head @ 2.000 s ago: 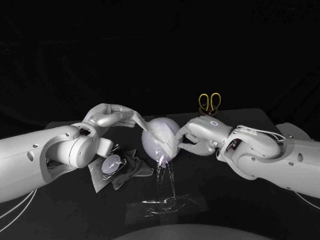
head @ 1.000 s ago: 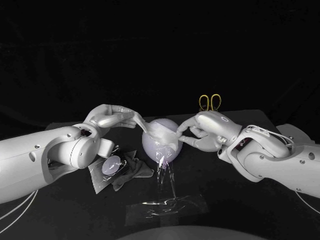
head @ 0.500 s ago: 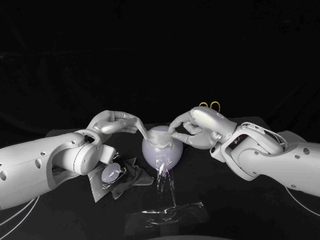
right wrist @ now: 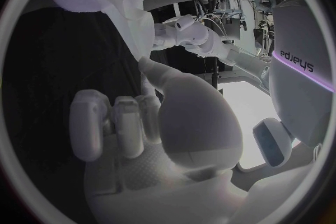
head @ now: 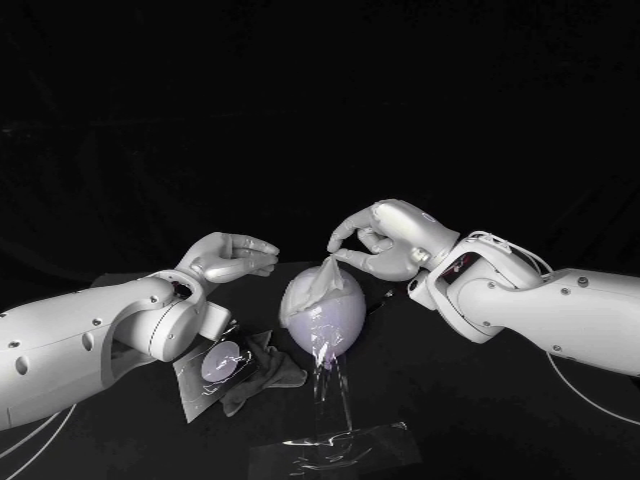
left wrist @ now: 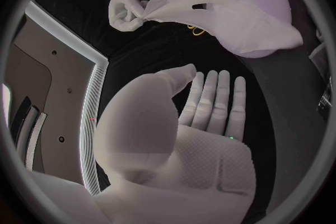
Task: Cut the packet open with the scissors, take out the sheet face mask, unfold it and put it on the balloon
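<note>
The thin, white, limp sheet face mask (head: 317, 283) drapes over the glossy, pale-purple, egg-shaped balloon (head: 325, 330). The right hand (head: 379, 240) pinches its top corner. The left hand (head: 228, 258) is empty, fingers extended. Crumpled clear film (head: 329, 445) lies in front.

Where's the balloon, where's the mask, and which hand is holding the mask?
balloon (head: 332, 322): head view, on its bare front.
mask (left wrist: 231, 19): left wrist view, on the middle of the white sheet.
right hand (head: 385, 240): head view, on the middle of the hand that pinches the mask's top.
</note>
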`<state>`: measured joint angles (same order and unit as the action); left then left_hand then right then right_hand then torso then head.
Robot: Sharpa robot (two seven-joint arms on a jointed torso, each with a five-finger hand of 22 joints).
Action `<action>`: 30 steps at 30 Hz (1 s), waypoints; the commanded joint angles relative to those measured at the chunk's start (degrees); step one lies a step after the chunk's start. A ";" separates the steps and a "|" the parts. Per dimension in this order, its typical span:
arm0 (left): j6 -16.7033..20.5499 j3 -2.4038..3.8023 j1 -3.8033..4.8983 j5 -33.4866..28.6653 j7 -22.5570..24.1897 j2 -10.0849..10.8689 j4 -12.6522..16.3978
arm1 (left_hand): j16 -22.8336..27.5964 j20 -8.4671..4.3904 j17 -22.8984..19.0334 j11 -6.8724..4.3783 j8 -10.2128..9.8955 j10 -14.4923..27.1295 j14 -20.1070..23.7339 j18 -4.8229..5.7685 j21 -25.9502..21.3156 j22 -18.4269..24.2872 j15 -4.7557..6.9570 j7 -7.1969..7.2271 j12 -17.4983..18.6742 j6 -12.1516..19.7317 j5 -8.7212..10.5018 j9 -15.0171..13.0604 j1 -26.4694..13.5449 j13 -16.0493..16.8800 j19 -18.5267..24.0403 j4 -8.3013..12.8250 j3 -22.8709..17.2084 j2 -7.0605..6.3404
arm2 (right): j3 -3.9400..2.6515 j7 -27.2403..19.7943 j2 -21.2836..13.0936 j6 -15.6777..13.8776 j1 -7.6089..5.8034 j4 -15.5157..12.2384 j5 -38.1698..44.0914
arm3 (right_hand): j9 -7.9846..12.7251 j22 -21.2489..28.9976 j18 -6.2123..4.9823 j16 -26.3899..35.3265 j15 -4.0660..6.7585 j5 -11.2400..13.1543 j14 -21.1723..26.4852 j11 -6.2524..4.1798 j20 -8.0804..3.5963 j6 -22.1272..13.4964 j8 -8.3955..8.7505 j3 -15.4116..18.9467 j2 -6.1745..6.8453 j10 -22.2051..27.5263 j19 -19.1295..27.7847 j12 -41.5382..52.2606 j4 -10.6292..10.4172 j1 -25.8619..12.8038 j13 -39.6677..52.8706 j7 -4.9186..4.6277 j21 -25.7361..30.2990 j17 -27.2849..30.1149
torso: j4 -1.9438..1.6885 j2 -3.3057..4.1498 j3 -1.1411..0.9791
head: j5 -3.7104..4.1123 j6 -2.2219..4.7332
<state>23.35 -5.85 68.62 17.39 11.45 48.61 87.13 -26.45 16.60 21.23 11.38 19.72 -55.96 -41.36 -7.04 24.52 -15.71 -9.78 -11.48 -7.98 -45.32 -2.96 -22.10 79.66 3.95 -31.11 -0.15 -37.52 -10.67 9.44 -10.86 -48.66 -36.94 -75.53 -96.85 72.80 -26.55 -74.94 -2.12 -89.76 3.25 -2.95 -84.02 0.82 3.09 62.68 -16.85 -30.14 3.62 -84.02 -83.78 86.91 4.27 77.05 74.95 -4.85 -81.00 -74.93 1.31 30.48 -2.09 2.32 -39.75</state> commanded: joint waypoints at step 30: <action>-16.31 1.99 0.32 17.20 7.78 -7.61 -10.39 | 0.79 0.08 -2.61 -0.17 -2.32 6.10 6.79 2.34 -5.63 4.08 -1.12 -0.65 -0.06 2.21 0.17 1.91 0.63 -0.43 1.20 1.64 1.11 -1.57 | -0.26 -0.71 2.13 0.88 -2.14 2.18 -2.70 | -0.15 -12.70 0.34 -0.24 0.05 0.17 -5.98 -0.31 -0.24 -0.27 -0.41 -0.48 -0.09 -4.30 -2.85 0.07 0.09 -0.62 12.98 -0.06 -0.15 -15.07 | 0.19 0.18 -0.05 | -0.29 1.81</action>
<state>12.65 -3.97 68.80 28.33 16.58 41.40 77.31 -25.72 16.61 18.66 11.04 17.45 -50.04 -34.65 -5.23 18.82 -11.56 -10.94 -11.31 -8.10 -43.24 -2.97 -20.23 80.27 3.57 -30.00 1.50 -36.52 -11.87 9.23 -11.04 -46.52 -36.73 -77.63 -94.51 70.11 -26.62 -74.95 -2.12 -89.76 3.15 -2.95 -83.92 0.73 3.10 62.52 -17.06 -30.30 3.62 -83.92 -83.75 86.83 4.43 77.05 74.95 -4.78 -80.98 -74.95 1.42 30.52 -2.10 2.07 -37.94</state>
